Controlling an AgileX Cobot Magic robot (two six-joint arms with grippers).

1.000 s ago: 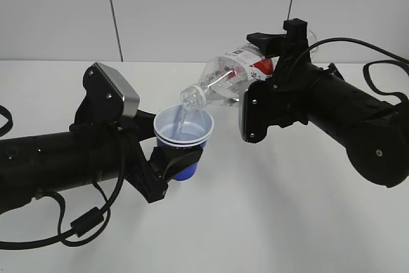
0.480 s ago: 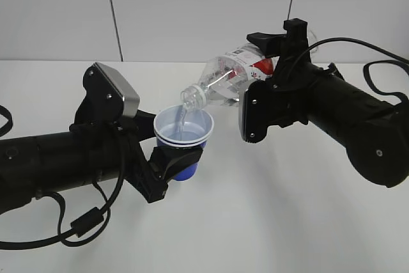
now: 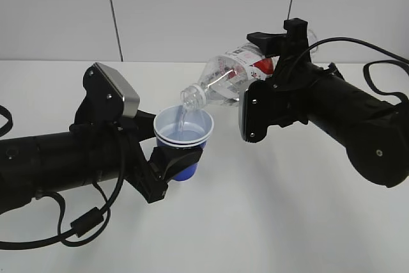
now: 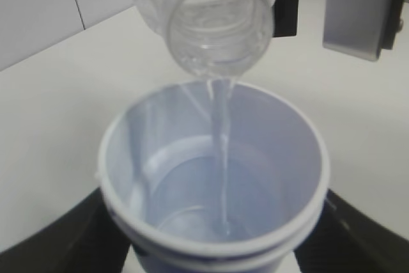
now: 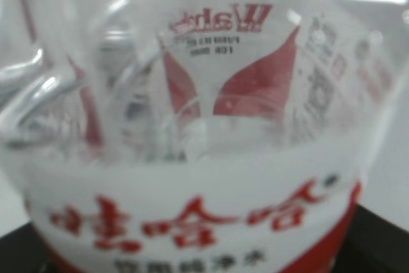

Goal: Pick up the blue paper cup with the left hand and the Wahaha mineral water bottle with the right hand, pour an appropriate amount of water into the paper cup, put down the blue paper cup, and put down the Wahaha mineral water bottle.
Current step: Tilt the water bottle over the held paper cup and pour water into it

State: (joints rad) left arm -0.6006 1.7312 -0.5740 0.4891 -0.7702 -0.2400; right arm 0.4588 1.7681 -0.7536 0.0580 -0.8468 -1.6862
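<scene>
My left gripper is shut on the blue paper cup, holding it upright above the table. In the left wrist view the cup fills the frame, white inside, with water pooled at its bottom. My right gripper is shut on the Wahaha mineral water bottle, tipped with its open mouth down over the cup. A thin stream of water falls from the bottle mouth into the cup. The right wrist view shows the bottle's clear body and red-and-white label, very close.
The white table runs under both arms, with a pale panelled wall behind. Black cables loop below the left arm and another cable arcs over the right arm.
</scene>
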